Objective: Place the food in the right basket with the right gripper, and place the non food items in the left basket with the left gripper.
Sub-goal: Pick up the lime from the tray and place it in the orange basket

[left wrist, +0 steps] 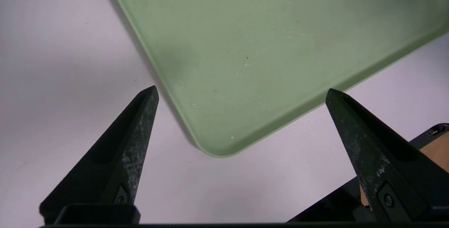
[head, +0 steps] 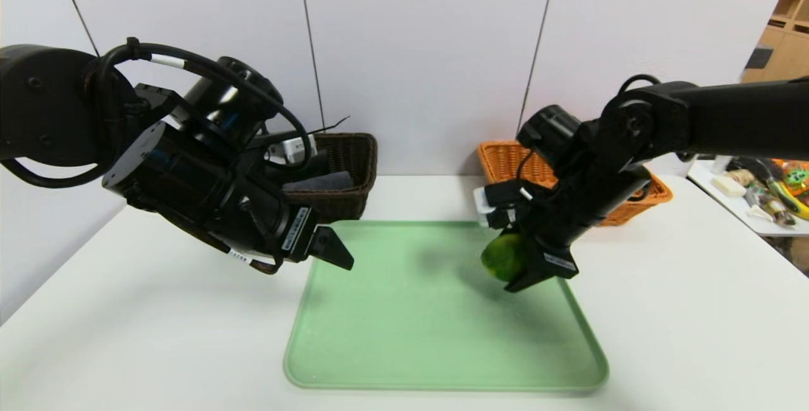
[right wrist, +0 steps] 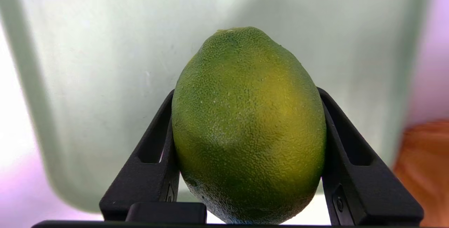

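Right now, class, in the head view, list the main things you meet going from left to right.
left gripper → dark brown basket → green tray → green fruit held in the right gripper → orange basket

The citrus fruit (right wrist: 247, 126) has a pebbled, slightly shiny skin. The green tray (left wrist: 280, 45) looks like smooth matt plastic with fine scratches, and both baskets, the dark brown (head: 344, 177) and the orange (head: 505, 161), are woven wicker. The left gripper (left wrist: 242, 93) has matt black fingers (left wrist: 136, 143) with worn, speckled faces.

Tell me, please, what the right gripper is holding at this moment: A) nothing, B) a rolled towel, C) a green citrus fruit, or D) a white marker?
C: the right gripper has its two black fingers pressed against both sides of the green citrus fruit, above the green tray.
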{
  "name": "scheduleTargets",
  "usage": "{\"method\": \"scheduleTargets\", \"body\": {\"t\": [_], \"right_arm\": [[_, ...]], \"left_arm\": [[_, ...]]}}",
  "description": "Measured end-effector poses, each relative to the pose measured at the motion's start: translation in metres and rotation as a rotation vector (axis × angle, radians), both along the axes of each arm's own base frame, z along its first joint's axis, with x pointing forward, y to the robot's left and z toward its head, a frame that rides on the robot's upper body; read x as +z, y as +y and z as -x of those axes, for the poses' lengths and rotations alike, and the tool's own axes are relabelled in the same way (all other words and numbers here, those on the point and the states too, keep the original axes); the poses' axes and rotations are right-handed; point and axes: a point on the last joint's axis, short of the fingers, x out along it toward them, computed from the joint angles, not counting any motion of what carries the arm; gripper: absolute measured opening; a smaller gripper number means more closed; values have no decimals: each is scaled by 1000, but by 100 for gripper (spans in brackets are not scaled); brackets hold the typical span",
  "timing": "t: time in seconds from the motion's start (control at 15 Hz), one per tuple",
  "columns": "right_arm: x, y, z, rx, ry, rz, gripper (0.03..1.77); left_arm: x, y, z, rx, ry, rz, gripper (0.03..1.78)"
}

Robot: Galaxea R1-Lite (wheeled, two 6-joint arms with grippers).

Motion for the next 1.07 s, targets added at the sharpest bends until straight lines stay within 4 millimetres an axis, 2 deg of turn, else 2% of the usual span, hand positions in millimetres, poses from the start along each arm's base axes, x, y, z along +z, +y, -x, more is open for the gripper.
{"method": "scheduleTargets", "body": {"t": [0.27, 0.53, 0.8, 1.07], "right_arm": [[47, -7, 13, -105, -63, -131, 106], [75, -16, 9, -348, -77, -289, 106], [85, -38, 1, -552, -57, -382, 106], [80, -60, -15, -732, -32, -428, 106]], "left_arm": [[0, 0, 0, 0, 0, 2, 169], [0, 1, 0, 1, 1, 1, 169], [0, 0, 0, -1, 3, 3, 169], [-1, 1, 1, -1, 5, 2, 169]]}}
